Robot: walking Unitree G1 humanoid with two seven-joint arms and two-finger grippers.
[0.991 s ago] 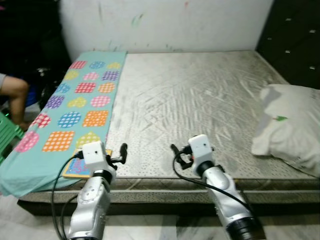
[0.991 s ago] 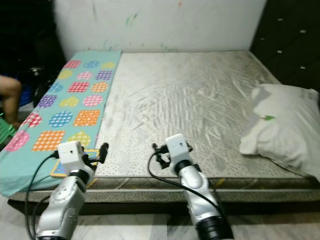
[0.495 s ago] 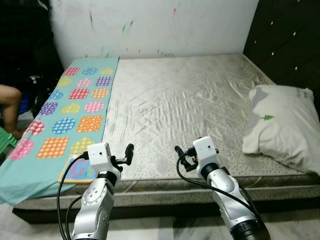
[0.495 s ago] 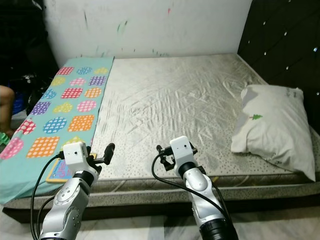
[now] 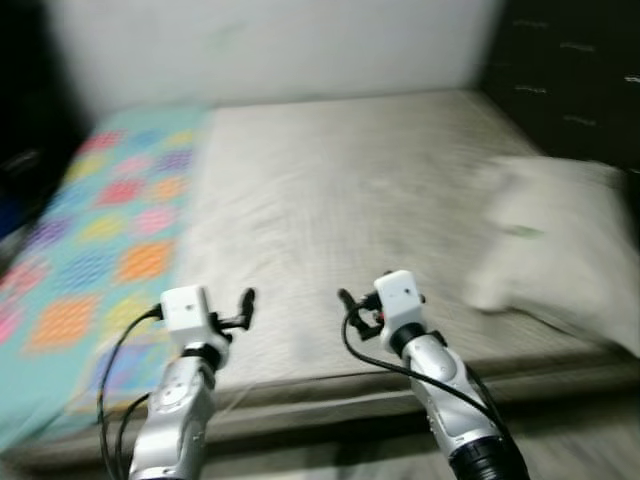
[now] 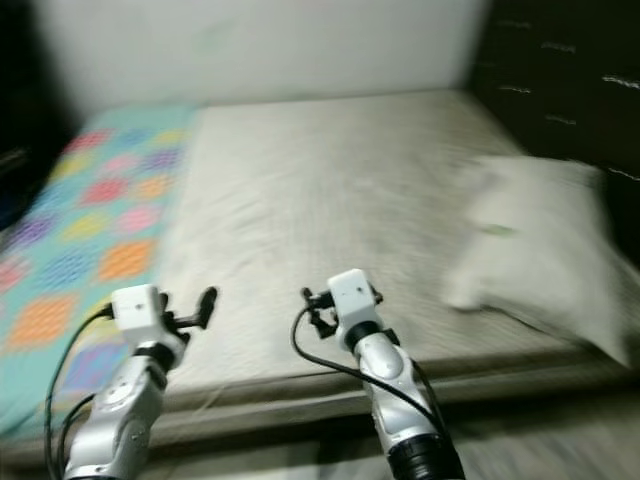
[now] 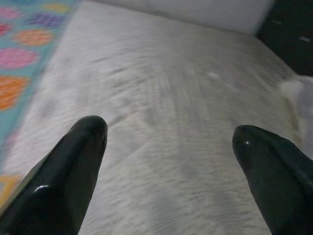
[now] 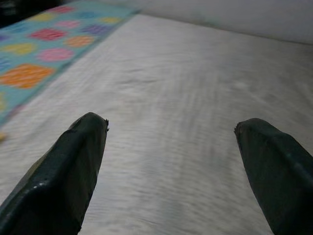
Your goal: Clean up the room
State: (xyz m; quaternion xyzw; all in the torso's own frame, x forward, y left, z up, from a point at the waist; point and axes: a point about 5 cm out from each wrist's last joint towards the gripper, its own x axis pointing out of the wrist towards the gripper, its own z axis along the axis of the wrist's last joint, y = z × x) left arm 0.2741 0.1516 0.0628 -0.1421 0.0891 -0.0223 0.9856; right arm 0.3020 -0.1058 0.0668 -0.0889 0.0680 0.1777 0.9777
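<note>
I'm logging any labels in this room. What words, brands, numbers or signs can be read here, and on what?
None can be read.
The pillow bears a small green mark, too blurred to read.
The patterned sheet carries coloured shapes, no letters.
Both open grippers, left and right, show no markings.

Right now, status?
Left end effector and right end effector open, empty, above bed edge. Pillow at right on mattress. View blurred; no obstruction seen.
</note>
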